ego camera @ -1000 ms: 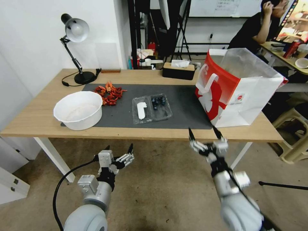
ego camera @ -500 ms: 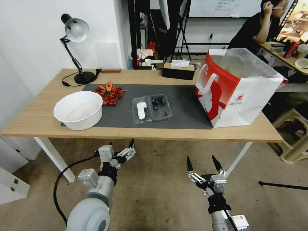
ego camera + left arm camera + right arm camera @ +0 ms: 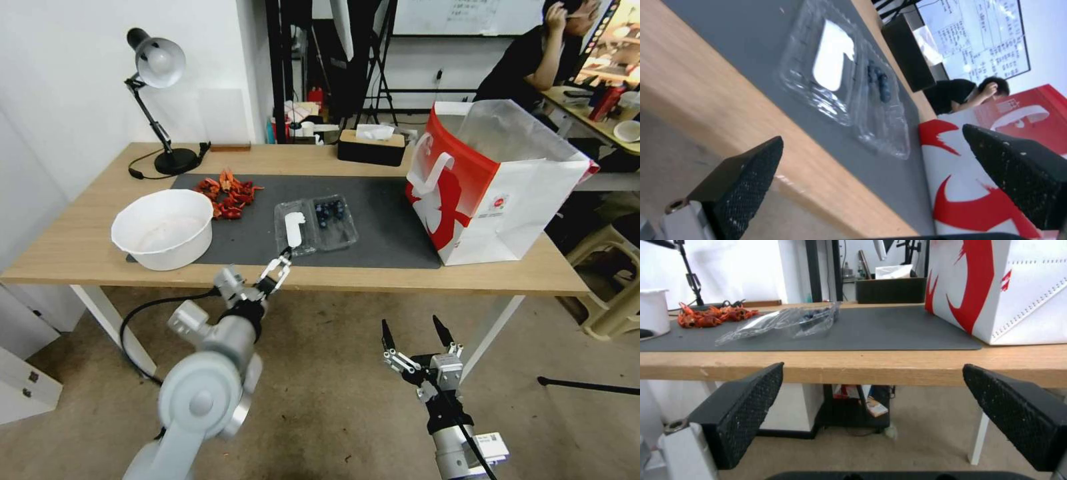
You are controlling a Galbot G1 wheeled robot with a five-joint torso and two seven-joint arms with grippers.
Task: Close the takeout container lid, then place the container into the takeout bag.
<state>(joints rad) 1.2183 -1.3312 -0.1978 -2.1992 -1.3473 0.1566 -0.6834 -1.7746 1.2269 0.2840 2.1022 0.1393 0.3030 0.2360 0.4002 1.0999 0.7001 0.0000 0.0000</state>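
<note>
On the worktop [image 3: 80, 257], the clamshell box [image 3: 315, 225] is lying open, blueberries [image 3: 330, 211] sitting in one half, while the spread-open left claw [image 3: 280, 263] is hovering near its lid [image 3: 293, 229]; the right claw [image 3: 408, 333] is hanging open below.

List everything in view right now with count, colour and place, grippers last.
takeout container: 1, clear, blueberries inside, open on the mat's centre.
lid: 1, clear with white label, lying flat on the container's left.
takeout bag: 1, red and white, upright at the table's right end.
bowl: 1, white, left end of the mat.
crayfish pile: 1, red-orange, behind the bowl.
mat: 1, dark grey, on the table.
table: 1, light wood.
desk lamp: 1, black, back left.
tissue box: 1, black, back centre.
left gripper: open, at the table's front edge near the lid.
right gripper: open, low in front of the table.
</note>
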